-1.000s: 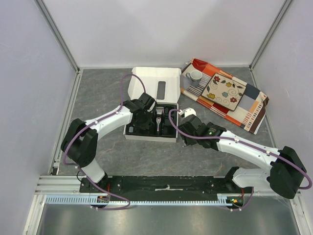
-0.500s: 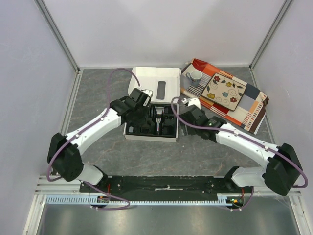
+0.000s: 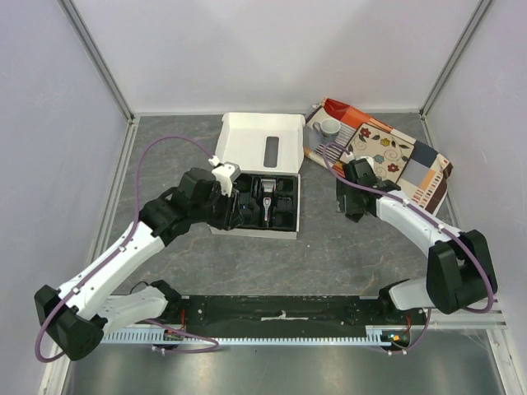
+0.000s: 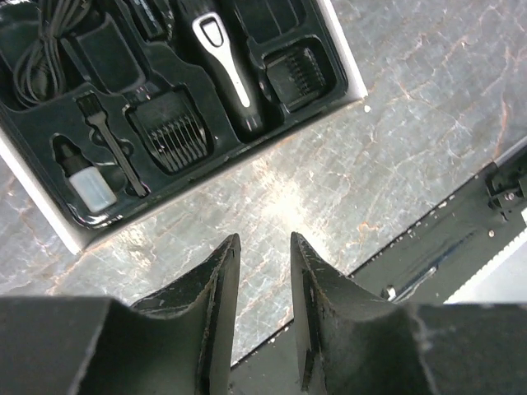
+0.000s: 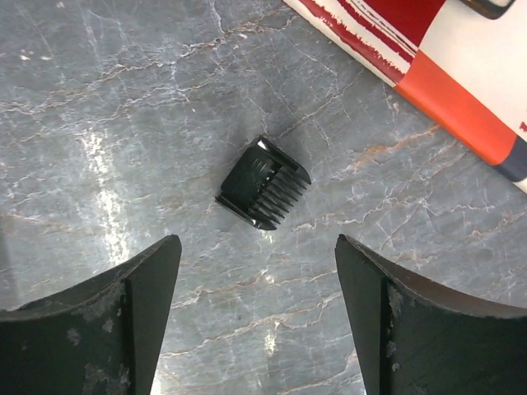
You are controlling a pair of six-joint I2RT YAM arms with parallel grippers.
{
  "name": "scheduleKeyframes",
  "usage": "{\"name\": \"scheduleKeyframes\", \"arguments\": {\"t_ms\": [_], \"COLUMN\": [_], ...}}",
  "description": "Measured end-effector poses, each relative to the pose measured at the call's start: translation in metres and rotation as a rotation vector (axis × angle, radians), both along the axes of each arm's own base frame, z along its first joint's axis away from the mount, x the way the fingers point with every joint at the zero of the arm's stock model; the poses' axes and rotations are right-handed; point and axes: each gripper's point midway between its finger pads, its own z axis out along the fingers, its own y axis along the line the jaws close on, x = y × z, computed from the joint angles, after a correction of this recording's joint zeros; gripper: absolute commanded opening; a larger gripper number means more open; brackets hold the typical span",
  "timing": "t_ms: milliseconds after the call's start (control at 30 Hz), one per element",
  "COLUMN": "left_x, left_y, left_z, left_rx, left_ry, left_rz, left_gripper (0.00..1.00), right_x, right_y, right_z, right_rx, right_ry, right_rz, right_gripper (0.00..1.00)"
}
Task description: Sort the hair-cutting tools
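The hair-cutting tools mostly lie in the black tray of a white box [image 3: 221,220]. In the left wrist view the tray holds a black-and-silver clipper [image 4: 224,66], two comb attachments [image 4: 171,132] [image 4: 298,72], a coiled cable [image 4: 43,51], a small brush [image 4: 111,146] and a little bottle [image 4: 87,183]. My left gripper [image 4: 263,243] hovers over bare table just off the box's near edge, open by a narrow gap, holding nothing. One black comb attachment [image 5: 263,183] lies alone on the table. My right gripper [image 5: 257,243] hangs just short of it, open wide and empty.
The box's white lid [image 3: 259,144] stands open behind the tray. A patchwork cloth [image 3: 387,160] with a grey mug [image 3: 329,127] lies at the back right, close to the right gripper [image 3: 344,204]. A black rail [image 3: 280,309] runs along the near edge.
The left arm rose up out of the tray, its jaws parting. The right arm swung right, away from the box toward the cloth, opening wider.
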Motion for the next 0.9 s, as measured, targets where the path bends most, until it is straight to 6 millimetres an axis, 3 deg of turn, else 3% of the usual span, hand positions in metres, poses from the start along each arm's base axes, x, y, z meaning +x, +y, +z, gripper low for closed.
{"name": "scheduleKeyframes", "arguments": {"t_ms": [267,567,900], "left_x": [-0.023,-0.036,-0.050], "left_y": [-0.003,-0.002,-0.008], "left_z": [-0.006,-0.014,-0.010], "left_rx": [-0.063,-0.084,-0.134], "left_ry": [0.041,0.059,0.085], "left_rz": [-0.053,-0.082,-0.146], "left_gripper": [0.38,0.38,0.38], "right_x": [0.003,0.027,0.020], "right_y": [0.002,0.010,0.003], "right_z": [-0.036,-0.028,-0.054], "right_rx": [0.010,-0.024,-0.028], "right_ry": [0.171,0.200,0.305], "right_rz": [0.129,0.260,0.341], "right_gripper": [0.90,0.90,0.90]}}
